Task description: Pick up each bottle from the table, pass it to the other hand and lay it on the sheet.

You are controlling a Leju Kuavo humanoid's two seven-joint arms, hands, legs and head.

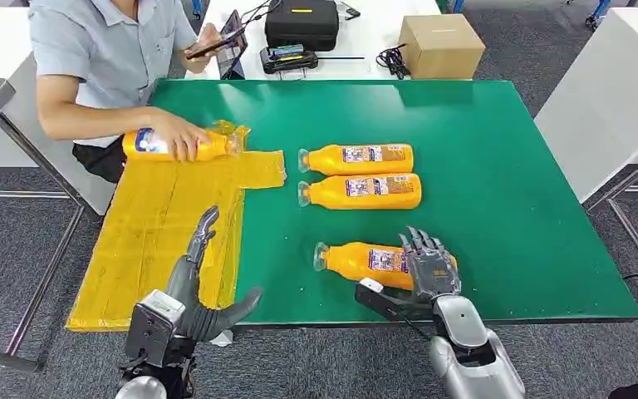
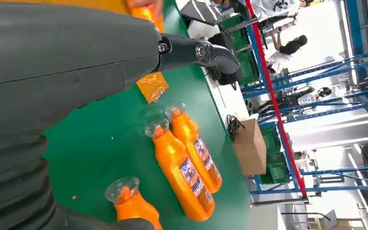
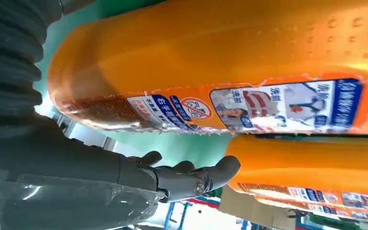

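Near the middle of the front edge of the green table, the nearest bottle lies on its side, long axis along that edge and cap toward the yellow sheet. The right hand rests over its base end with fingers draped across the body, though they have not closed into a grip. The left hand hovers open and empty above the sheet's near side, so the right is plainly the nearer; two more bottles lie parallel mid-table, and a person's hand holds a fourth at the sheet's far edge.
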